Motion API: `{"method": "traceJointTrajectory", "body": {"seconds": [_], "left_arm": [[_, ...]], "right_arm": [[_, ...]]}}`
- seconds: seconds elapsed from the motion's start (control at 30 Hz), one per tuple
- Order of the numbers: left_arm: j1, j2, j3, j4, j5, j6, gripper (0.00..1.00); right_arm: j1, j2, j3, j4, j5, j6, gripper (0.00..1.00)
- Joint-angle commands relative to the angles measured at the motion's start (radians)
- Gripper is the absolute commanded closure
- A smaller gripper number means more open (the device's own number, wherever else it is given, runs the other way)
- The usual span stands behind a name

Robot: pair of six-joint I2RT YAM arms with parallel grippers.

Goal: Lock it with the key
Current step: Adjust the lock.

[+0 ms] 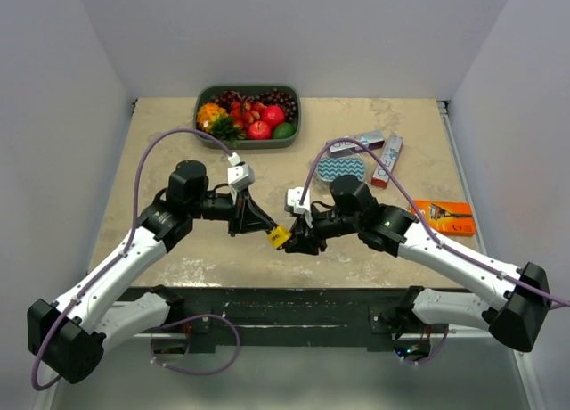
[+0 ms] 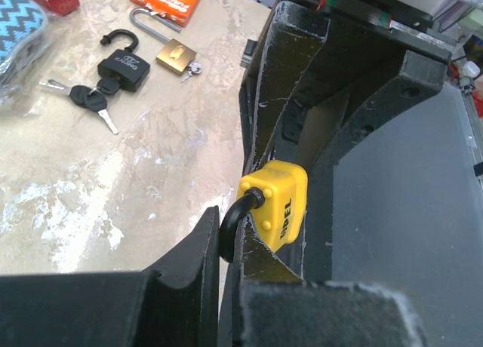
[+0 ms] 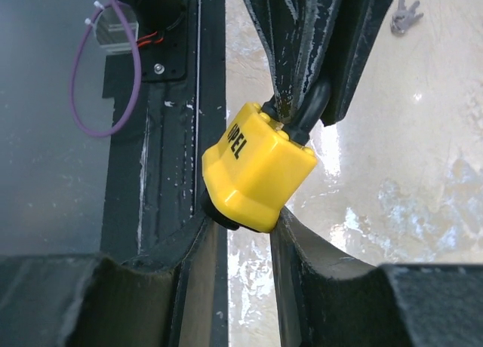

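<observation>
Padlock (image 3: 256,162), yellow, hung above the bench (image 2: 151,173) near its front edge, its black shackle (image 2: 232,219) pinched by the left fingers (image 2: 185,260). Right fingers (image 3: 317,256) flanked its base, slightly apart; a grip on a key could not be told. Step: holding the padlock with both hands; next, probably a release by the right.
</observation>
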Motion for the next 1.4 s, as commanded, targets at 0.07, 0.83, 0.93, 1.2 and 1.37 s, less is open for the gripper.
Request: {"method": "traceJointTrajectory", "body": {"seconds": [0.07,0.83,0.93,1.2,1.37], "left_arm": [[-0.051,0.005,-0.040,0.019,0.028,-0.031,1.00],[0.161,0.072,0.097,-0.169,0.404,0.099,1.00],[0.159,0.077,0.098,-0.118,0.425,0.050,1.00],[0.141,0.045,0.032,0.107,0.410,-0.157,1.00],[0.121,0.041,0.027,0.139,0.398,-0.177,1.00]], "right_arm": [[-0.005,-0.032,0.035,0.609,0.155,0.187,0.73],[-0.063,-0.288,-0.059,0.075,0.042,-0.450,0.26],[-0.061,-0.273,-0.049,0.081,-0.015,-0.470,0.20],[0.032,-0.206,-0.013,0.109,-0.046,-0.450,0.16],[0.047,-0.189,-0.016,0.106,-0.046,-0.473,0.21]]}}
